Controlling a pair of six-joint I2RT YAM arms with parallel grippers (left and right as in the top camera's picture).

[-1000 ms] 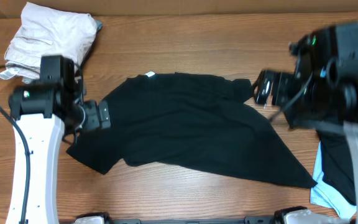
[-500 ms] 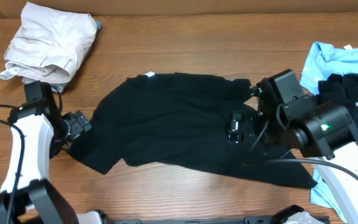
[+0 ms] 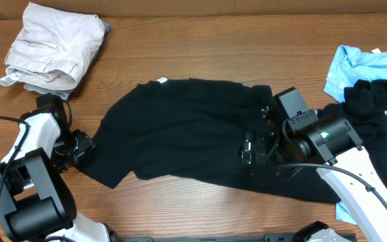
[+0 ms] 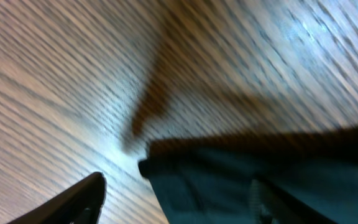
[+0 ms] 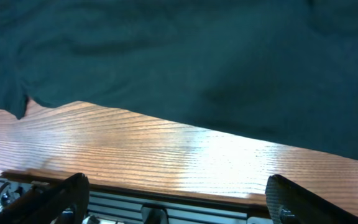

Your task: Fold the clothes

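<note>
Wood-grain tabletop (image 3: 200, 47) carries the plain black T-shirt (image 3: 187, 128), spread at centre frame. At its left sleeve edge sits the left end effector (image 3: 84, 143), fingers apart. Over its right half hangs the right end effector (image 3: 249, 148), fingers wide apart, empty. The beige garment (image 3: 52, 44) lies upper left, the light blue shirt (image 3: 358, 64) and lettered black shirt (image 3: 375, 114) at right.

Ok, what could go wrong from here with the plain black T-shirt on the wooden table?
The open left gripper has only the sleeve corner of the plain black short-sleeved T-shirt between its fingers, so a pinch may slip off. The open right gripper hangs over mid-fabric, where it could bunch layers. The hem's corner lies by the light blue shirt and might drag it.
</note>
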